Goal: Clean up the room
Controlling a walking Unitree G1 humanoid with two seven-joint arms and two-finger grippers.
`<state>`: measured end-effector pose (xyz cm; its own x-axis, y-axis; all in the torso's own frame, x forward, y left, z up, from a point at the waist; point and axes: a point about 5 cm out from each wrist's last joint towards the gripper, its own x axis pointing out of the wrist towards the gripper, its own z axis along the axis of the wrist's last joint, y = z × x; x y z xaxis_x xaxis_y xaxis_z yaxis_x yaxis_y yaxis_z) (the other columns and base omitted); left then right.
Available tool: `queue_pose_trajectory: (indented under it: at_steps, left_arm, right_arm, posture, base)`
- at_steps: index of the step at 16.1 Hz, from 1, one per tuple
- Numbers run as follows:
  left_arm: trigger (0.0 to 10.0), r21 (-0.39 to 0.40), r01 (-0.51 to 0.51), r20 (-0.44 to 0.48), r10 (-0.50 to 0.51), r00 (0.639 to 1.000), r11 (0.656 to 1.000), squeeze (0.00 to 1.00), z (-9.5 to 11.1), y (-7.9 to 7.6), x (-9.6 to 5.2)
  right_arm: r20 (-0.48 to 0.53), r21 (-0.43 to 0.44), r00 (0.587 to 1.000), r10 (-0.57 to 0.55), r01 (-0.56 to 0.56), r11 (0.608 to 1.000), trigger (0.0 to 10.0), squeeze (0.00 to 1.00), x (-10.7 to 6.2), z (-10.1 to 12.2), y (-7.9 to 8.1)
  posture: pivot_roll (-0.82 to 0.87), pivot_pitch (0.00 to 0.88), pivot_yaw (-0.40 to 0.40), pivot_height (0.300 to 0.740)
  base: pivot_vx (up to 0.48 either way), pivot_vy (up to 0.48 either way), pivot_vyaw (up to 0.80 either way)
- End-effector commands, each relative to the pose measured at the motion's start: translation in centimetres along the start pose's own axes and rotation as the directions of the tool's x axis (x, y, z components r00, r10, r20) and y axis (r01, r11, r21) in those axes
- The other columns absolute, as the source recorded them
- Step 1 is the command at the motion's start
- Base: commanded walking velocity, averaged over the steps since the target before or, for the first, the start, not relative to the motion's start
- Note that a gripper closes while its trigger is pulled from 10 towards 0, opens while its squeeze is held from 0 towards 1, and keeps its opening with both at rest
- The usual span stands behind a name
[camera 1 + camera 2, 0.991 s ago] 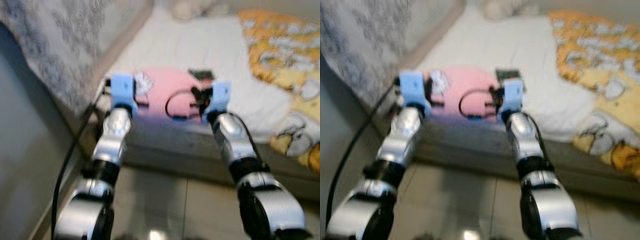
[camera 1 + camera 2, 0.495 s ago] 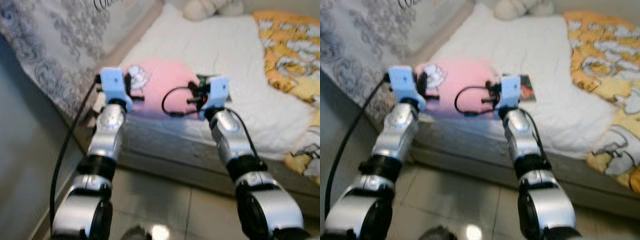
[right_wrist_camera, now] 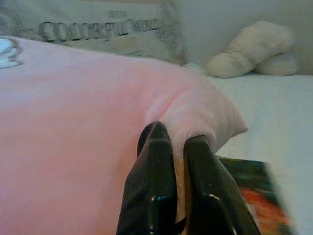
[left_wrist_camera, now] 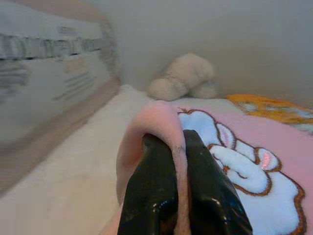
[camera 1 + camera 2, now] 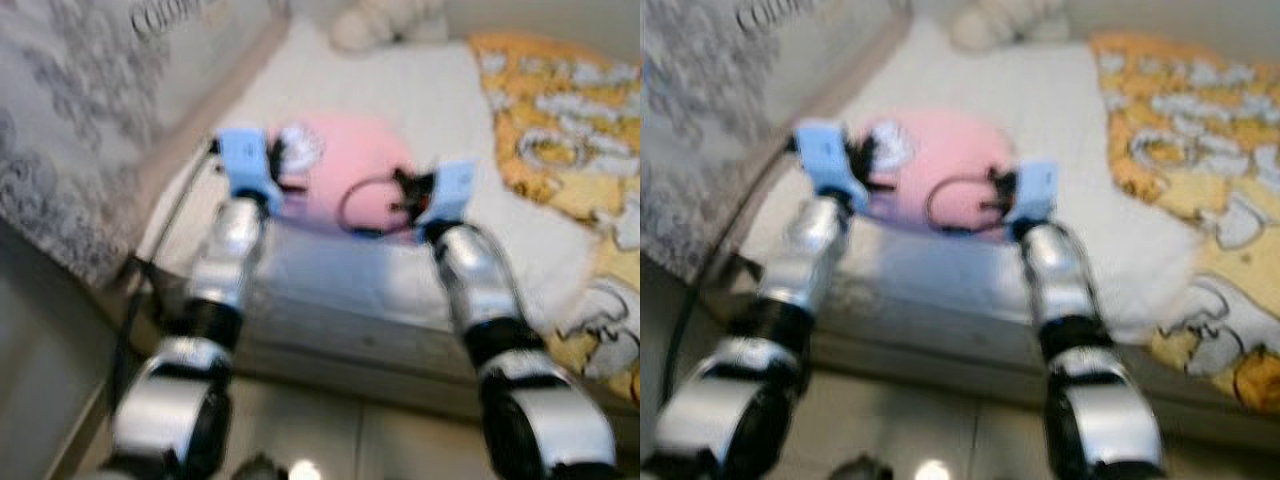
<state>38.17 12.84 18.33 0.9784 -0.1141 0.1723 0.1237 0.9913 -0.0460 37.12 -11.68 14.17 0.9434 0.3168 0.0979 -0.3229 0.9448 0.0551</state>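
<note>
A pink pillow (image 5: 340, 170) with a white cartoon print (image 4: 239, 161) is held just above the white bed (image 5: 380, 80), near its foot edge. My left gripper (image 4: 178, 161) is shut on the pillow's left edge, pinching a fold of pink fabric. My right gripper (image 3: 176, 156) is shut on the pillow's right corner. Both silver arms reach forward, the left (image 5: 225, 260) and the right (image 5: 470, 280). A small dark printed card or book (image 3: 254, 191) lies on the sheet beside the right gripper.
A yellow patterned blanket (image 5: 560, 110) covers the bed's right side. A white plush toy (image 5: 385, 20) sits at the head of the bed. A grey patterned cloth (image 5: 80, 130) runs along the left. Pale floor tiles (image 5: 320, 440) lie below the bed edge.
The camera has shifted and blurred between frames. The pillow stays held between both grippers and has moved a little further in over the bed.
</note>
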Motion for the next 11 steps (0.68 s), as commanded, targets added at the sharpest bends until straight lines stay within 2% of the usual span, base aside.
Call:
queue_pose_trajectory:
  at_steps: [1, 8, 9, 11]
  left_arm:
    - [10.0, -0.003, -0.009, 0.051, 0.009, 0.999, 1.0, 0.0, 1.0, -0.2, 0.4]
    - [10.0, -0.02, 0.019, 0.009, -0.019, 1.0, 1.0, 0.0, 0.0, -1.2, 0.4]
    - [10.0, 0.031, -0.006, 0.032, 0.005, 0.999, 1.0, 0.0, 0.2, -1.0, 0.4]
    - [10.0, 0.041, -0.007, 0.014, 0.006, 1.0, 0.999, 0.0, 0.2, -1.1, 0.7]
  right_arm:
    - [0.038, -0.015, 0.999, -0.039, 0.04, 0.999, 10.0, 0.18, -0.3, 0.9, -1.5]
    - [0.035, -0.017, 0.998, -0.051, 0.052, 0.998, 10.0, 0.18, -1.2, 0.4, -1.8]
    - [0.033, -0.023, 0.998, -0.044, 0.045, 0.999, 10.0, 0.18, -1.2, 0.4, -1.8]
    - [0.03, -0.026, 0.999, -0.036, 0.037, 0.999, 10.0, 0.18, -1.3, 0.4, -1.7]
  posture:
    - [0.05, 0.0, 0.021, 0.74]
    - [0.02, 0.0, 0.028, 0.74]
    - [0.02, 0.0, 0.025, 0.74]
    - [0.02, 0.0, 0.015, 0.74]
  base:
    - [0.48, 0.0, 0.0]
    - [0.48, 0.0, 0.0]
    - [0.0, 0.0, 0.0]
    - [0.0, 0.0, 0.0]
